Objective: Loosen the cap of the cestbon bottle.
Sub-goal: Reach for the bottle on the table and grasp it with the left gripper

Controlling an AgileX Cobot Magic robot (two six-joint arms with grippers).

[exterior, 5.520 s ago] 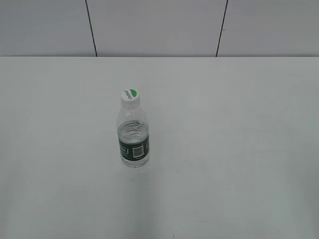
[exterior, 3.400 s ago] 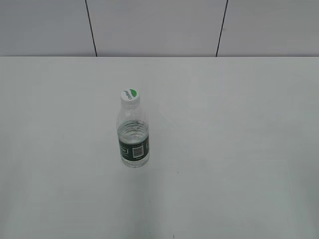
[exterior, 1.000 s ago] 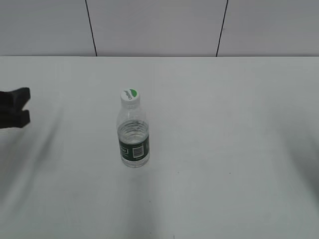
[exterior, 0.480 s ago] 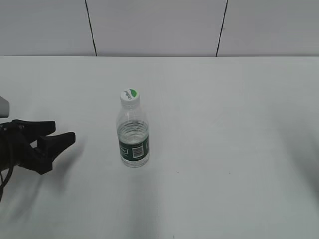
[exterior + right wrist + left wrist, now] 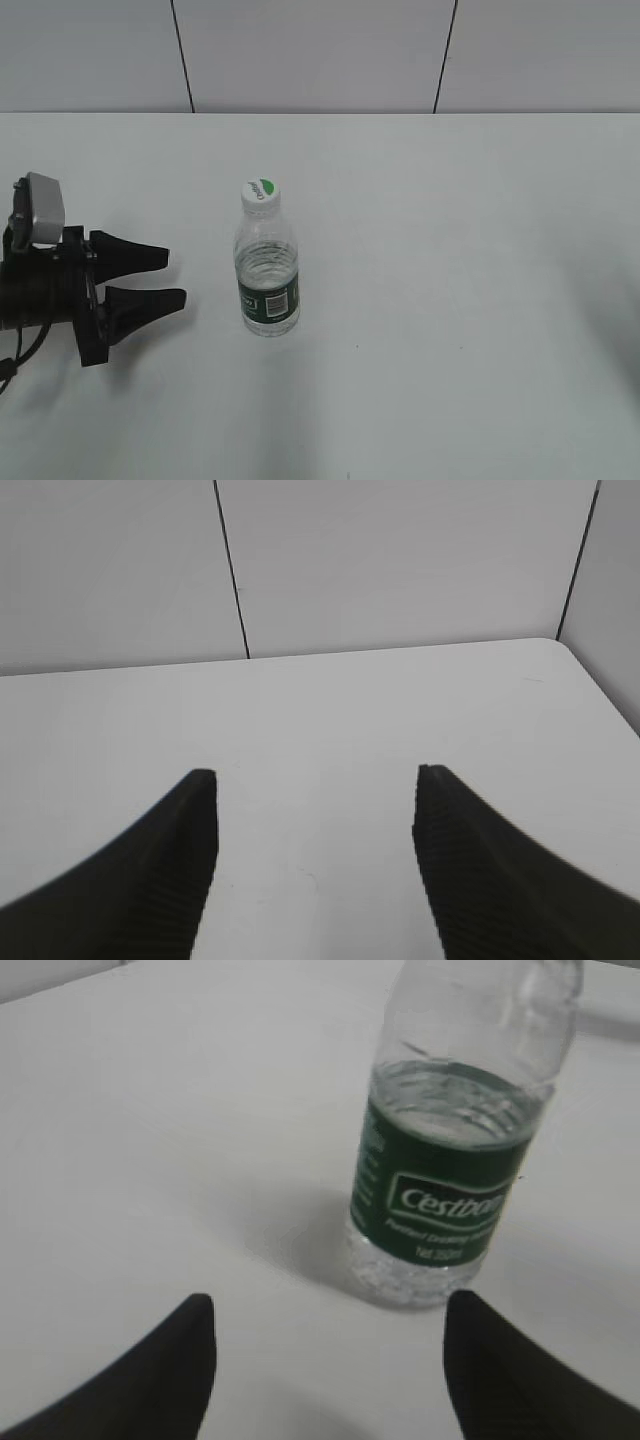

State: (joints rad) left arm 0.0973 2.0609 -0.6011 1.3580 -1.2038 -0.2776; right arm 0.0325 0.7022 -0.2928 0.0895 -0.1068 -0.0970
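A small clear bottle (image 5: 267, 272) is being seen standing upright on the white desk (image 5: 450, 260), a little left of the middle in the exterior view. Water is being held inside it, the level showing just above the dark green label band. The white cap (image 5: 260, 193) with its green half-moon mark is being carried on the neck, and whether it is tight or slack cannot be told.

The left end effector (image 5: 172, 277) is being held open to the left of the bottle, near it but apart, its two dark fingers pointing toward the lower body. In the left wrist view, the bottle (image 5: 455, 1150) is being shown close up, with white lettering on the label being read only there; the cap is being cut off by the top edge. The left end effector (image 5: 330, 1310) is being shown spread wide, the bottle's base lying beyond the right fingertip (image 5: 470, 1320).

The right end effector (image 5: 310, 775) is being shown only in the right wrist view, open, with nothing between its ribbed fingers, facing bare desk and the panelled wall (image 5: 400, 560); the bottle is not being caught there.

Compared with half a second earlier, the left end effector is being found closer to the bottle, with a grey camera housing (image 5: 42, 210) now visible on the wrist. The bottle is being left where it was.
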